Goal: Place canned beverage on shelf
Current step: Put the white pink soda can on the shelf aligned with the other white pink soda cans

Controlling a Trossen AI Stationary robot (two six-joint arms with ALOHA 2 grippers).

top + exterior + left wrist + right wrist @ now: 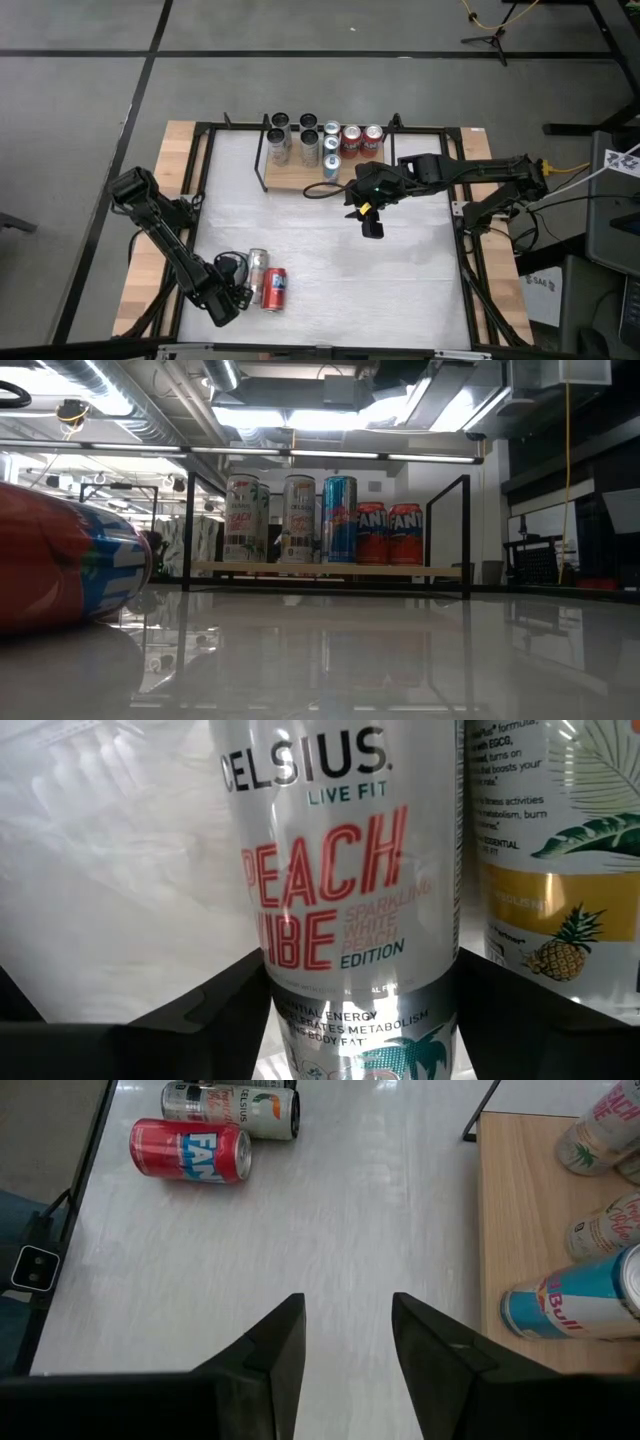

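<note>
Celsius can (pixel 340 910) fills left wrist view, lying on surface (pixel 400 270) between left hand's (pixel 232 297) parted fingers, gripped. Another Celsius can beside it, Fanta can beyond that. Right hand (pixel 372 228) near shelf (pixel 300 178), narrowly open, empty.

Left claw (pixel 232 297) low at the near end of a long, outstretched arm, fingers (pixel 180 1020) spread apart. Right claw (pixel 371 226) beyond a bent, folded arm, pointing down, fingers (pixel 275 1350) parted with nothing between.

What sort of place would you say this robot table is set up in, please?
Probably an industrial lab or workshop: exposed ceiling ducts with strip lights, a taped concrete floor, and a tripod base behind the table.
</note>
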